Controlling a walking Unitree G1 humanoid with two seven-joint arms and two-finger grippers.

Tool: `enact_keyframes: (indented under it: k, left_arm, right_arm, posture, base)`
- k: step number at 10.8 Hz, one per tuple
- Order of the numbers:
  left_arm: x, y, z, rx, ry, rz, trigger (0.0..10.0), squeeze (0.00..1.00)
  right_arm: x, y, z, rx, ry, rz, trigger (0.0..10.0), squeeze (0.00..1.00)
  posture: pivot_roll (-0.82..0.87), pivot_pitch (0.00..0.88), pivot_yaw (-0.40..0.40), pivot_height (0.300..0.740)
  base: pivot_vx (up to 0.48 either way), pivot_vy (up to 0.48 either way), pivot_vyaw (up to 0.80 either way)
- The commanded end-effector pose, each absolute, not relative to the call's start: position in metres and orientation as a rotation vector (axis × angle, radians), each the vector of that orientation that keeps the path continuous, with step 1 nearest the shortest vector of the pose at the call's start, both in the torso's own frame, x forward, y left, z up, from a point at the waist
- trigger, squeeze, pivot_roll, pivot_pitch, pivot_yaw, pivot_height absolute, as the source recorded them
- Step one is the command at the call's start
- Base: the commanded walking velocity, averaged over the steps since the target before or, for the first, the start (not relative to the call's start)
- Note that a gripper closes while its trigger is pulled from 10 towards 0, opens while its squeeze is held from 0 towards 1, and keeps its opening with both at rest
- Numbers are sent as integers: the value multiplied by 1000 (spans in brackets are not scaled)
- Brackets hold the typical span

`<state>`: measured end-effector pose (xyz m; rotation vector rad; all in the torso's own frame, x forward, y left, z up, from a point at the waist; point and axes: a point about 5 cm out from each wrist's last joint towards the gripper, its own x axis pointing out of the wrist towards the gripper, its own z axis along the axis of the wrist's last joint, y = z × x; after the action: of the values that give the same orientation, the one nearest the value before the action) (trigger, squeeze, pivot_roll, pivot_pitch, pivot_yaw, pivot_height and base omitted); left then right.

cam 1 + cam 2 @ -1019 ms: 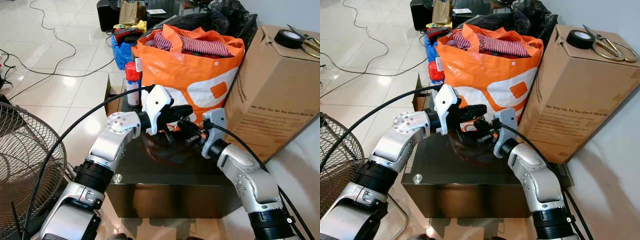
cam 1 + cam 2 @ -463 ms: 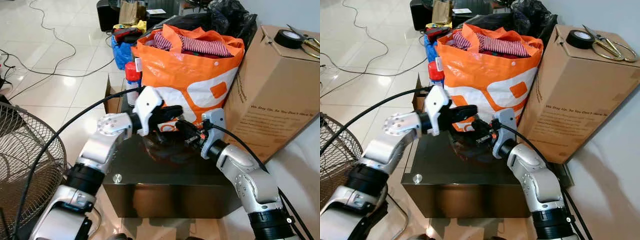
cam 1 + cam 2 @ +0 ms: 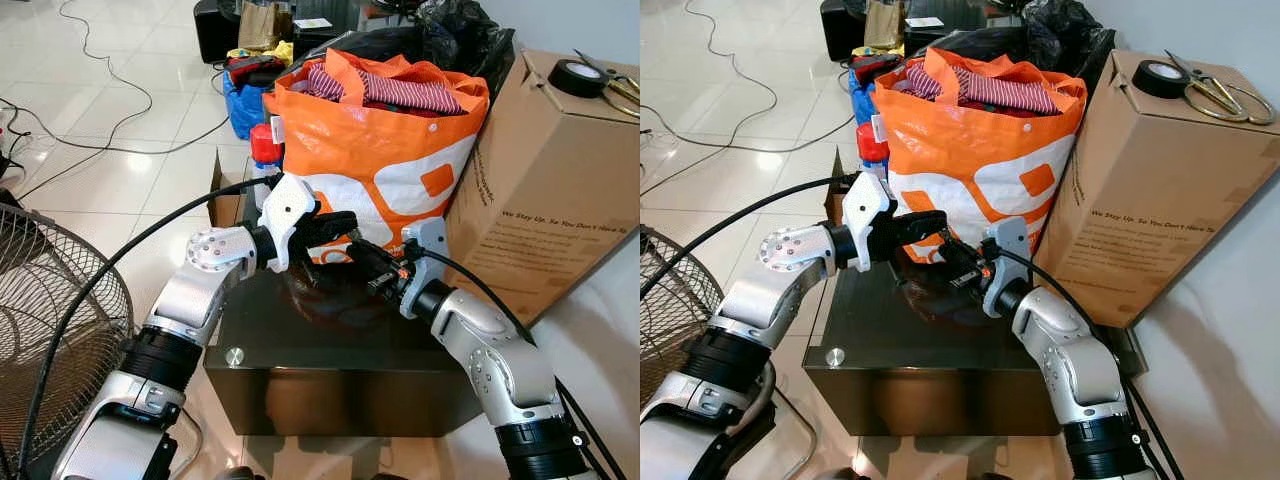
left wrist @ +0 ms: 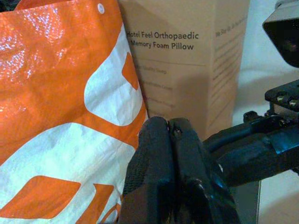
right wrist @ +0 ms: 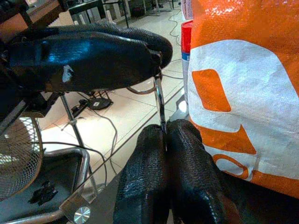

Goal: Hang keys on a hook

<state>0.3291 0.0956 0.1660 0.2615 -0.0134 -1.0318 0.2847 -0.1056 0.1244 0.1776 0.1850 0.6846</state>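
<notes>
Above the dark glass table (image 3: 330,345), in front of the orange bag (image 3: 385,160), my two grippers meet tip to tip. My right gripper (image 5: 164,127) is shut on a thin silver key (image 5: 160,105) that rises from its fingertips. The key's wire ring (image 5: 140,89) runs up under my left gripper (image 3: 350,224), which is also shut, its fingers (image 4: 161,140) pressed together at the ring's upper end. The right gripper (image 3: 360,250) sits just below and to the right of the left one. How the ring lies inside the left fingers is hidden.
A tall cardboard box (image 3: 550,190) stands at the right, with a tape roll (image 3: 580,77) and scissors (image 3: 625,90) on top. A red-capped can (image 3: 265,165) stands on the table, at its back left corner. A wire fan guard (image 3: 50,330) is at the left. Cables (image 3: 110,110) cross the tiled floor.
My left arm has drawn its elbow and wrist leftward, and its fingertips slid a little left. The right gripper followed slightly left. Both stay shut and together.
</notes>
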Motion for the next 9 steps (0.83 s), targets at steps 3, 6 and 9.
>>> enact_keyframes:
  k: [3,6,9]
  left_arm:
    - [339,120,169,241,12,-896,10000,1000]
    - [332,118,178,164,-30,-978,10000,1000]
    - [332,124,187,129,-85,-925,10000,1000]
  right_arm:
    - [289,-128,123,157,179,577,0,0]
    - [288,-132,115,180,237,538,0,0]
    - [288,-136,108,187,278,500,0,0]
  posture:
    - [-4,0,-72,740]
    - [4,0,-60,740]
    - [14,0,-68,740]
  base:
    - [0,0,0]
    - [0,0,0]
    - [0,0,0]
